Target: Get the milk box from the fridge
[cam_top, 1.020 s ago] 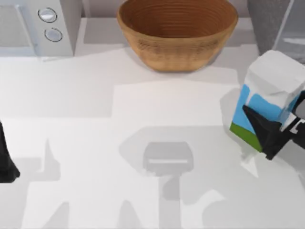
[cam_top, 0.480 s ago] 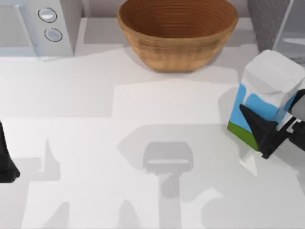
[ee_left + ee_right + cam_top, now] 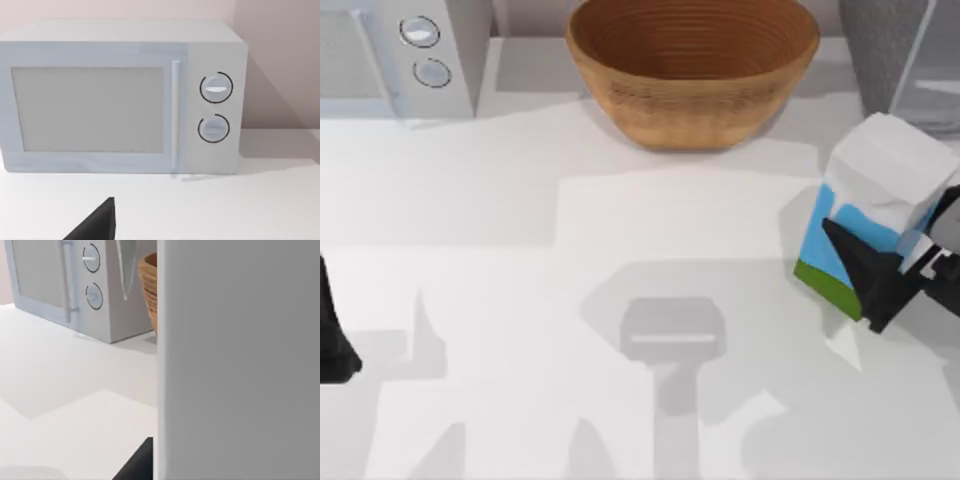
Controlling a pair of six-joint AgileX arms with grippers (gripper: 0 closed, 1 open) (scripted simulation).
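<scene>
At the far left edge of the white table [image 3: 480,300] my left gripper [image 3: 332,345] is parked, and I cannot tell how its fingers stand, because only a dark tip [image 3: 95,225] of it shows in the left wrist view, in front of the white appliance with two round dials [image 3: 120,97]. Further right, at the back, stands the round wooden ribbed bowl [image 3: 692,65]. At the right side my right gripper [image 3: 880,285] is closed on the carton with the white gabled top, light blue sides and green band, the milk box [image 3: 875,215]; it is tilted and outside the dark grey speckled fridge [image 3: 880,40], just in front of it. The main risk, in my judgement, is a slip: the grip sits low on one side of a leaning carton, so a quick move could turn it in the fingers or drop it on the table. If it is lowered tilted, the green base may land on an edge and fall over. It is hard to say if the base touches the table. The fridge and the right arm are cut by the frame, and the far finger is hidden behind the carton. In the right wrist view a large pale surface [image 3: 240,360], probably the carton side, covers much of the scene.
</scene>
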